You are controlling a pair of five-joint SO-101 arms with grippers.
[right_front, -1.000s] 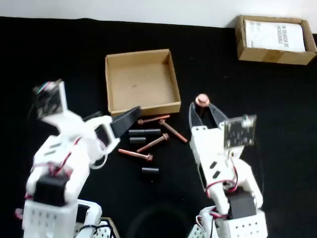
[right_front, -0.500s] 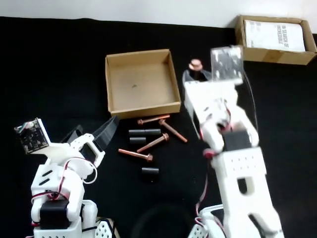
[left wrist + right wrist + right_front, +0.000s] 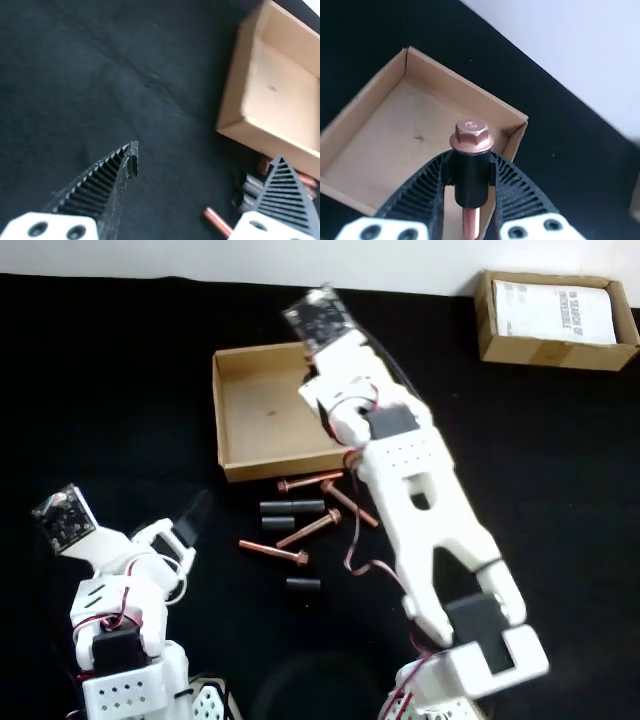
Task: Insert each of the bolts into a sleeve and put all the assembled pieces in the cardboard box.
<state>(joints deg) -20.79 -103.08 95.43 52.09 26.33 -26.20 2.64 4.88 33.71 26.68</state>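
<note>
left gripper (image 3: 206, 152) wide open, empty, near loose bolts (image 3: 309, 527) and sleeves (image 3: 292, 507). right gripper (image 3: 471, 162) clamped on sleeved bolt (image 3: 472, 137) over cardboard box (image 3: 262, 405). risk: dropped from height, it bounces out or the bolt slips free.

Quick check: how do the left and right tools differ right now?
The left tool is open and empty; the right tool is shut on a sleeved bolt. The left tool is over the black table outside the cardboard box; the right tool is above the box. Both have black ridged fingers.
</note>
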